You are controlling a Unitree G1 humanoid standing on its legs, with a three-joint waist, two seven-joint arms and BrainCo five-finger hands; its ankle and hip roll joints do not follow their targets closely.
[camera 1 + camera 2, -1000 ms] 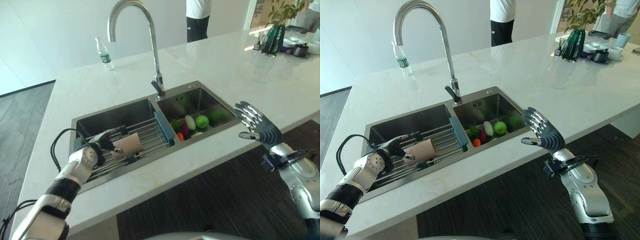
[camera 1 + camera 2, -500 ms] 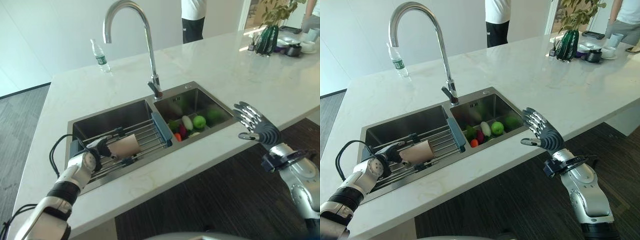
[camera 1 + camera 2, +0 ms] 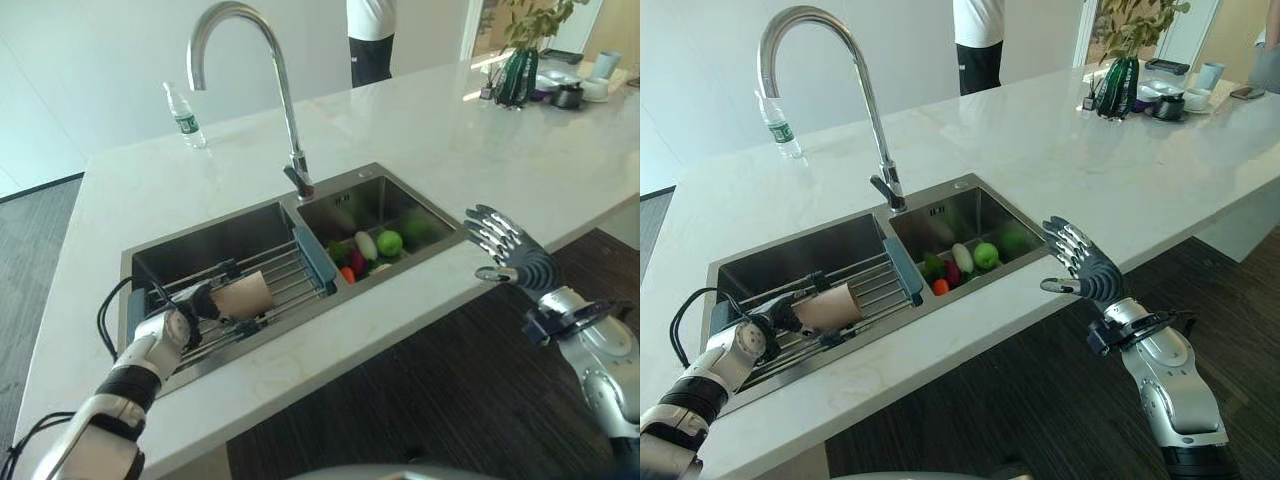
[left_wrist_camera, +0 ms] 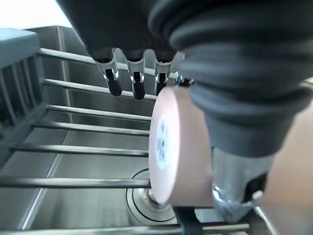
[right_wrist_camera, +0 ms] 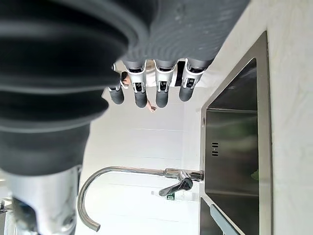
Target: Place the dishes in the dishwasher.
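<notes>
a long white counter (image 3: pixel 450 140) runs across the room, with a double steel sink (image 3: pixel 180 250) set in it and a tall curved tap (image 3: pixel 240 60) behind the divider. a wire rack (image 3: pixel 280 275) with a blue-grey end spans the left basin. the right basin holds fruit and vegetables (image 3: pixel 370 250), a green apple among them. a person (image 3: pixel 372 35) stands behind the counter, and a water bottle (image 3: pixel 183 115) stands on it, well away from the sink. at the far end sits a green vase (image 3: pixel 515 75) with a plant beside some small dishes. the right hand (image 3: pixel 515 258) hovers off the counter's front edge, fingers spread and holding nothing. the left hand (image 3: pixel 195 305) is over the rack, fingers spread beside a tan cup (image 3: pixel 243 296) lying on its side on the bars.
</notes>
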